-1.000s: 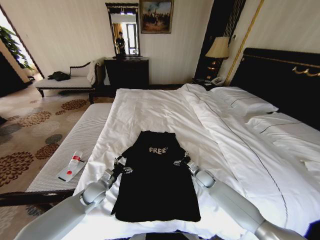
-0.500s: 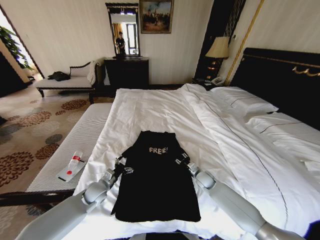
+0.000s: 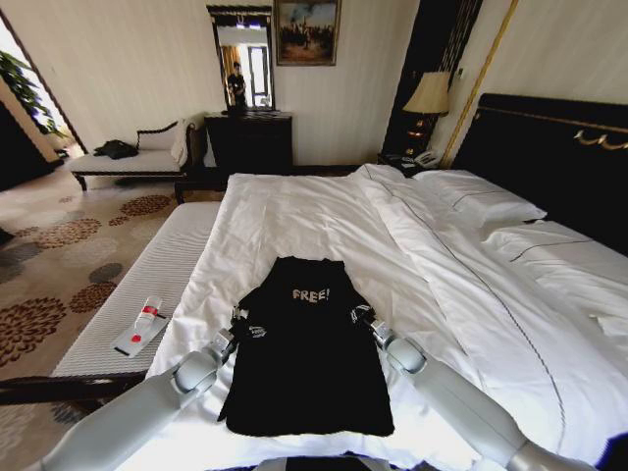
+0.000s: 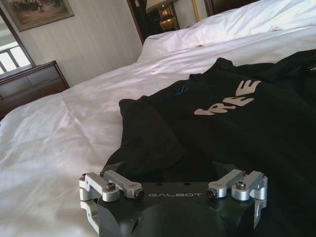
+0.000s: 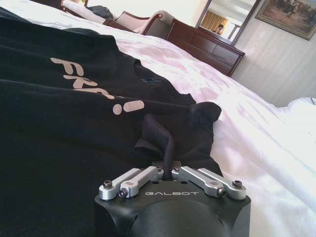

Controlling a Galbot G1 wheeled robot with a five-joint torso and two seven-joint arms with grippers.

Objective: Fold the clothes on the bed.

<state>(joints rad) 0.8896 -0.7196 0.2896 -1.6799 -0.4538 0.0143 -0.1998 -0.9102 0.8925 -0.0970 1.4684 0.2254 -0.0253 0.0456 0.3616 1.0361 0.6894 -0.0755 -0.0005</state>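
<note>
The black T-shirt point(image 3: 306, 348) lies flat on the white duvet point(image 3: 294, 221) at the near end of the bed point(image 3: 510, 294), chest up. Its long axis runs from the hem nearest the robot up toward the collar, which points to the far side of the bed. Everything below is placed against that shirt.

At the shirt's left sleeve sits the left claw point(image 3: 245, 329), its arm reaching in from the hem side. In the left wrist view the left claw point(image 4: 173, 190) has its links spread wide and the sleeve lies just ahead of it, the chest lettering beyond. The fingertips are hidden, but the claw is open and no cloth is held.

Across the chest small white letters read "FREE" point(image 3: 310, 294); the last character looks like an exclamation mark in the right wrist view.

At the shirt's right sleeve sits the right claw point(image 3: 360, 316), level with its partner. In the right wrist view the right claw point(image 5: 172, 181) has its links drawn together and a pinch of the sleeve fabric stands up between them, so it appears to be gripping the sleeve.

Both claw bodies carry the word "GALBOT" point(image 5: 172, 193). Each arm is nearest its own sleeve, and the shirt's midline lies between them, so I judge the fold goes inward across it.
</note>
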